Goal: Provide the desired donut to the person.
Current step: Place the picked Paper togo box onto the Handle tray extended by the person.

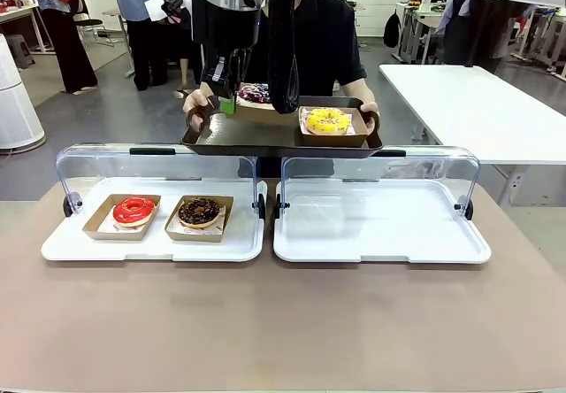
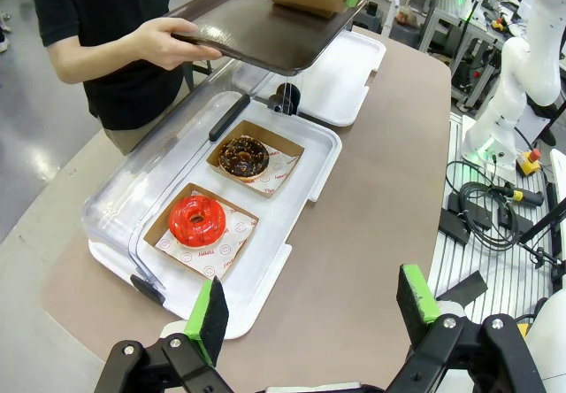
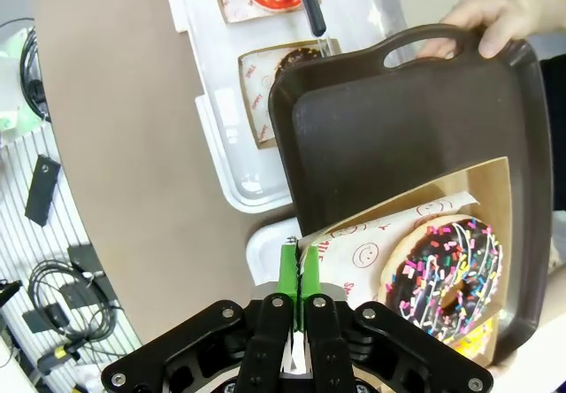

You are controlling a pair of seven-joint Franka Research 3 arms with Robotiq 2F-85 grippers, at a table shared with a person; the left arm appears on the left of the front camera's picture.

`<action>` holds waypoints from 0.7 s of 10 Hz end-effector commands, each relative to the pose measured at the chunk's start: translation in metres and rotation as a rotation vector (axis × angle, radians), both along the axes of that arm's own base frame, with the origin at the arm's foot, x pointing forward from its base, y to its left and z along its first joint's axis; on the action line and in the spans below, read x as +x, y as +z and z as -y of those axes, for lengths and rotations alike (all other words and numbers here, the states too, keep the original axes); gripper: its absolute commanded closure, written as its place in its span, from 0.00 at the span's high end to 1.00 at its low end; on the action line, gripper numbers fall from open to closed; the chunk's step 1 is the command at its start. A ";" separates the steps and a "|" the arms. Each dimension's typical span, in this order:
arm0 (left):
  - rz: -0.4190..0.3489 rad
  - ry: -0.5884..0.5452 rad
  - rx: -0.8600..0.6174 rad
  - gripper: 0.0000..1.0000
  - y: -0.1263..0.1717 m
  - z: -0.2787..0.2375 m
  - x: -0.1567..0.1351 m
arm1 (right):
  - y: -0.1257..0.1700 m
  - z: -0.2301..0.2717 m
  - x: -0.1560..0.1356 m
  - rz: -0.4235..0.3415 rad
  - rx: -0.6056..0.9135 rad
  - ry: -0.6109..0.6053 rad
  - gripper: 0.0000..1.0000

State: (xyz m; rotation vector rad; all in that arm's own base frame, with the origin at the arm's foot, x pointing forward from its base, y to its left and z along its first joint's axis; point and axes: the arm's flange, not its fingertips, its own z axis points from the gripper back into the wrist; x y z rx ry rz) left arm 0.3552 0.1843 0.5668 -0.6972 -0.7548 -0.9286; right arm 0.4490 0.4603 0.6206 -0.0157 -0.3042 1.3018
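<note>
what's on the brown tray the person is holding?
On the brown tray: a yellow donut in a cardboard box, and a sprinkled chocolate donut in another box. From the front, the robot arm covers part of the sprinkled one.

A: Donuts, we count four: red-glazed donut (image 1: 133, 209), chocolate donut (image 1: 199, 211), yellow donut (image 1: 327, 120), sprinkled donut (image 3: 445, 275).
B: Cardboard boxes, four too, one per donut.
A: White display trays on the tabletop: left tray (image 1: 150, 250), right tray (image 1: 380, 250). So two.
B: Clear lids, two. Dark serving tray (image 1: 265, 136), one. Person's hands on it, two.
</note>
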 end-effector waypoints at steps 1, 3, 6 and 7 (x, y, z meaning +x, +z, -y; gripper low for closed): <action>0.008 -0.003 -0.015 1.00 0.000 0.000 -0.001 | -0.006 -0.018 0.019 0.013 0.021 -0.007 0.02; 0.008 -0.003 -0.015 1.00 0.000 0.000 -0.001 | -0.014 -0.030 0.041 0.022 0.046 -0.022 0.02; 0.008 -0.003 -0.015 1.00 0.000 0.000 -0.001 | -0.025 -0.043 0.074 0.050 0.063 -0.049 0.02; 0.008 -0.003 -0.015 1.00 0.000 0.000 -0.001 | -0.028 -0.044 0.081 0.055 0.049 -0.073 0.02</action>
